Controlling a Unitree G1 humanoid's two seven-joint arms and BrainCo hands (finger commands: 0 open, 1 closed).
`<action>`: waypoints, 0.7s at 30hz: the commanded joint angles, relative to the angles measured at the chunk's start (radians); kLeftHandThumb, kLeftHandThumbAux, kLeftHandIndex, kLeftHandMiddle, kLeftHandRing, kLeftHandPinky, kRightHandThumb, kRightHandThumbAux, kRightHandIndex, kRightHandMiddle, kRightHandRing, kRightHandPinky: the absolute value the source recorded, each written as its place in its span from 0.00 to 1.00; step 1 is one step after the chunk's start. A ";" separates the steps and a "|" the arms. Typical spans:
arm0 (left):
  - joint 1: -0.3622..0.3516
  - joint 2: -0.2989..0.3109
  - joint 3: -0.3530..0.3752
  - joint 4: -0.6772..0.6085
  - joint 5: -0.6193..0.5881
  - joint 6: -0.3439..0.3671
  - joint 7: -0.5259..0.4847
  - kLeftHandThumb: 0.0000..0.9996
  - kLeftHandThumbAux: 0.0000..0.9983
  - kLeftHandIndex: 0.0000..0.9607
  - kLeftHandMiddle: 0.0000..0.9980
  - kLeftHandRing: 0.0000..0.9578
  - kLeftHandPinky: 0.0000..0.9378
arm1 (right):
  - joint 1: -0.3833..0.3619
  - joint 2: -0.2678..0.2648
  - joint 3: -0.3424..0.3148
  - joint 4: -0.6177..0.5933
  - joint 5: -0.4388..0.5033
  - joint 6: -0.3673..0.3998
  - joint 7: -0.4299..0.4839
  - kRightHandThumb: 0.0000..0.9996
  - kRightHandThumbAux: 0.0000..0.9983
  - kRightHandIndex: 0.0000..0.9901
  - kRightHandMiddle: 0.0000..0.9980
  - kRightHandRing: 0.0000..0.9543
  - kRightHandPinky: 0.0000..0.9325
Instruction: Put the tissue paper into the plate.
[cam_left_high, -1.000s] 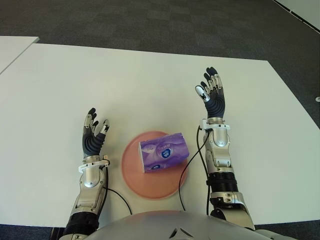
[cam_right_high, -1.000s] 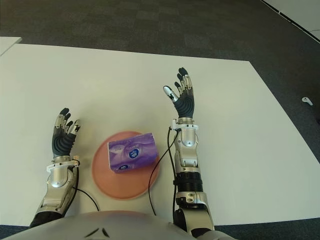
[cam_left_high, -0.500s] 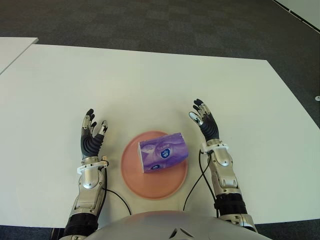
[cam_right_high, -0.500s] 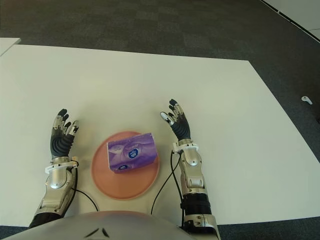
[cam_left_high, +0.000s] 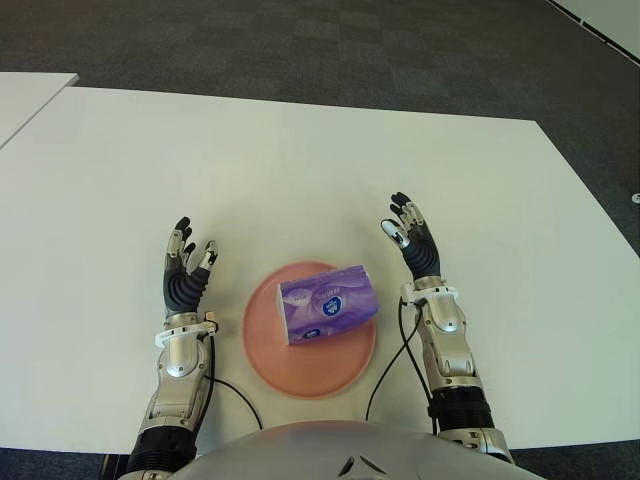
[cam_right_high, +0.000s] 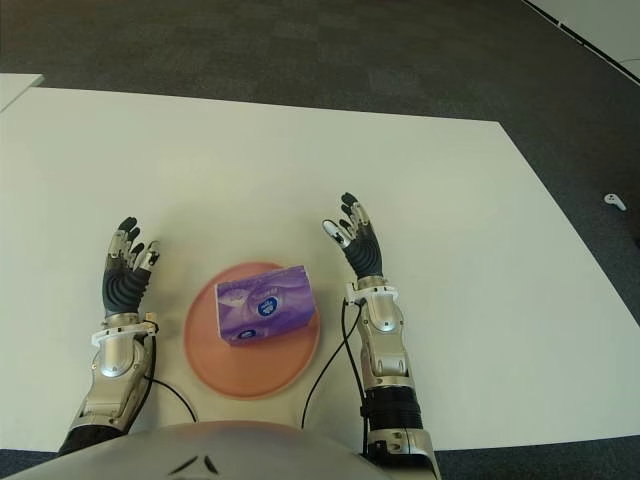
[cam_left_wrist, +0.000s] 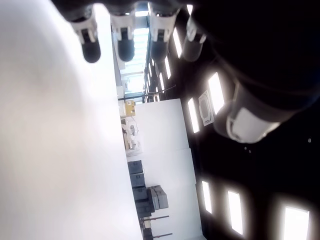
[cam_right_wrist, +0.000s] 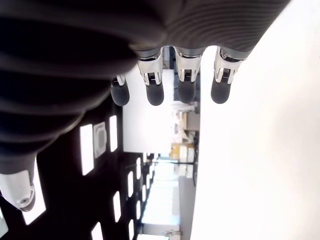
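Note:
A purple pack of tissue paper (cam_left_high: 327, 302) lies on the pink round plate (cam_left_high: 270, 358) near the table's front edge. My right hand (cam_left_high: 412, 240) is to the right of the plate, fingers spread and holding nothing. My left hand (cam_left_high: 186, 270) is to the left of the plate, also spread and holding nothing. Both wrist views show straight fingers (cam_right_wrist: 155, 90) with nothing between them.
The white table (cam_left_high: 300, 170) stretches far ahead of the plate. Black cables (cam_left_high: 385, 365) run from both wrists toward my body. Dark carpet lies beyond the table's far edge, and another white table corner (cam_left_high: 25, 95) shows at the far left.
My right hand has drawn back from farther out over the table to beside the plate's right side. The tissue pack and left hand have not moved.

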 joint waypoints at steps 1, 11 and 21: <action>0.057 -0.004 0.010 0.053 -0.008 0.056 -0.018 0.00 0.57 0.00 0.00 0.00 0.00 | 0.019 0.008 0.001 -0.001 0.007 0.023 -0.004 0.05 0.48 0.00 0.00 0.00 0.00; 0.060 -0.002 0.010 0.020 -0.012 0.082 -0.031 0.00 0.59 0.00 0.00 0.00 0.00 | 0.018 0.014 0.006 -0.004 0.001 0.027 -0.010 0.05 0.48 0.00 0.00 0.00 0.00; 0.063 0.003 0.019 -0.011 -0.016 0.119 -0.043 0.00 0.58 0.00 0.00 0.00 0.00 | 0.018 0.023 0.017 -0.009 -0.009 0.031 -0.021 0.05 0.48 0.00 0.00 0.00 0.00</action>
